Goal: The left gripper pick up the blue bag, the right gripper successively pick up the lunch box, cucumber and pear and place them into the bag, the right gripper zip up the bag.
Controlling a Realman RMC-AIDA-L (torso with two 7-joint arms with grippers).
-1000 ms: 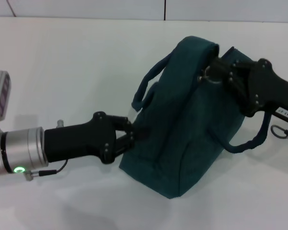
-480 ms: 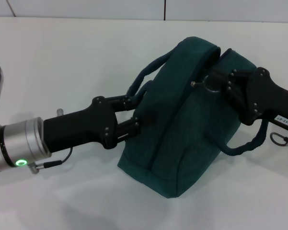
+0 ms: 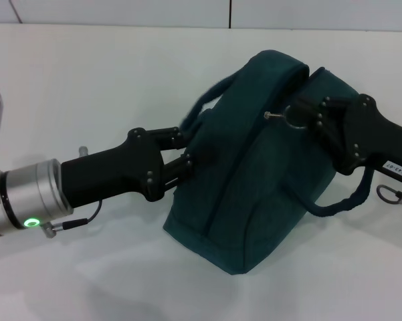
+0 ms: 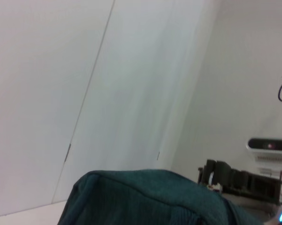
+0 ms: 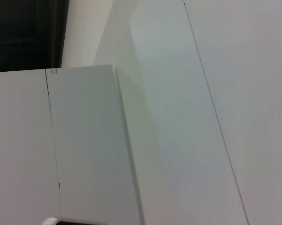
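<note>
You see a white table (image 3: 107, 73) running back to a pale wall (image 3: 120, 12) with a dark vertical seam (image 3: 229, 13). Behind, the wrist views show you white wall panels (image 5: 84, 140) and a dark opening (image 5: 23, 33) at one corner.

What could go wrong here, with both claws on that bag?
The right gripper seems to grip only the small zipper ring, so it might slip off mid-pull. The bag leans over on the table; pulling may tip or drag it if the left gripper, at the handle, doesn't get a hold. The other handle hangs under the right arm and could snag.
</note>
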